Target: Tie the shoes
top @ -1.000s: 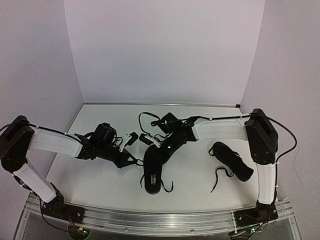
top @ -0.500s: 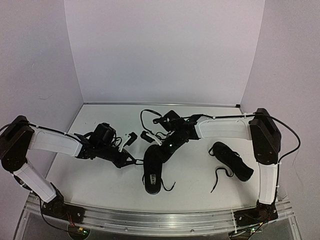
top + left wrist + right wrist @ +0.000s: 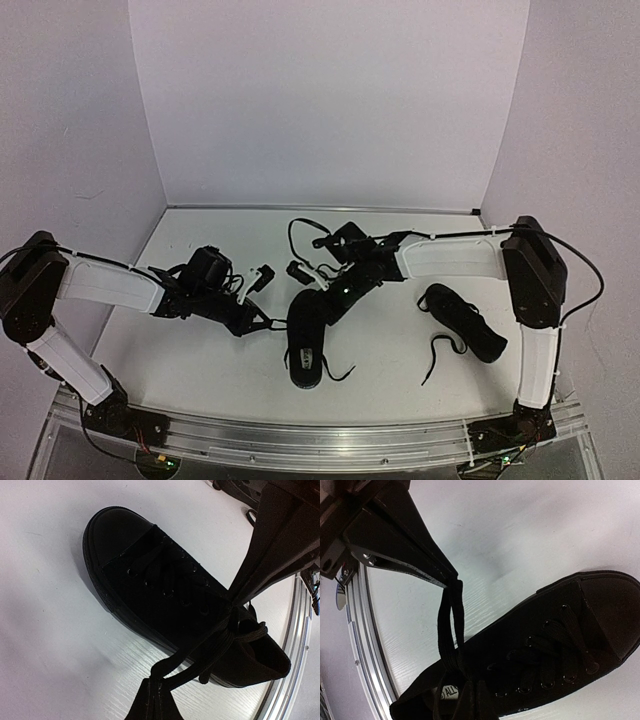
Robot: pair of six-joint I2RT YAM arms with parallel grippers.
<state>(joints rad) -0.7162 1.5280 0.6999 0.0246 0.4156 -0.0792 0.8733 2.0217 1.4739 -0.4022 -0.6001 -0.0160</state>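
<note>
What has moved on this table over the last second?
The right gripper shifted slightly toward its own side, shut on a lace of the middle shoe. The left gripper, also pinching lace, the middle shoe and the other shoe stayed put.

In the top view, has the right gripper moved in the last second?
Yes. The right gripper, pinching a lace, has shifted slightly right and toward the back wall, nearer the loose shoe on the right, which stayed put.
</note>
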